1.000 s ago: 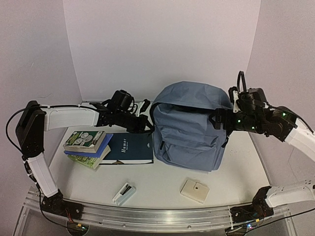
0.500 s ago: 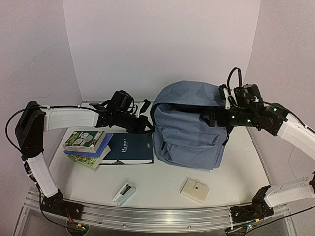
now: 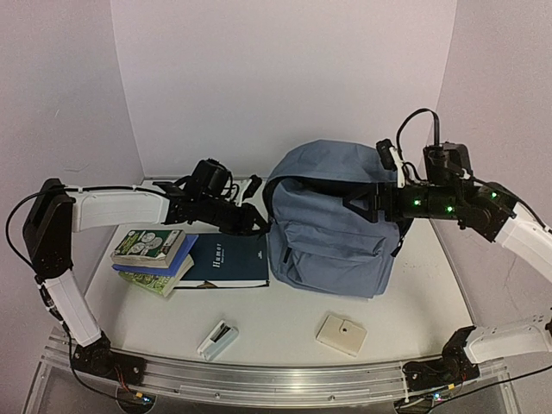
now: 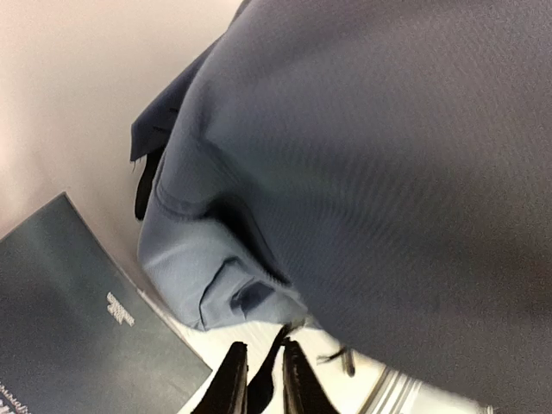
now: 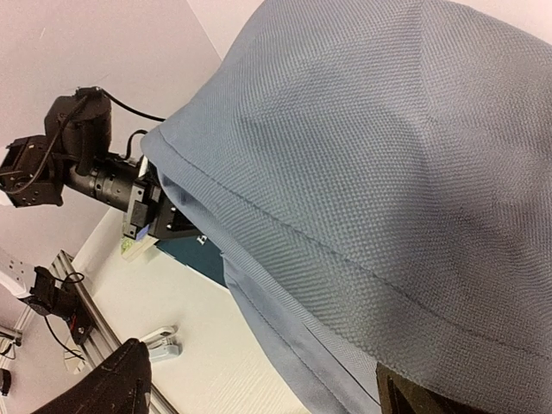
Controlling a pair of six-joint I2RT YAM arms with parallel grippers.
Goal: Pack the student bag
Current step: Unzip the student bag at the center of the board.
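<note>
white table (image 3: pixel 285 332), upright student bag (image 3: pixel 332 233), contents hidden; left claw (image 4: pixel 261 349) barely parted, right claw (image 5: pixel 254 355) wide open

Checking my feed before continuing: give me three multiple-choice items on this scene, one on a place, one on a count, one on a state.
1. The dark book lies: A) left of the student bag B) inside it C) behind it.
2. Small items near the table's front edge: A) one B) two C) four.
3. The right gripper is: A) shut on a book B) open at the bag C) out of view.

Answers: A, it lies flat by the bag's left side; B, a white item and a beige square; B, its jaws stand wide apart over the fabric.
</note>
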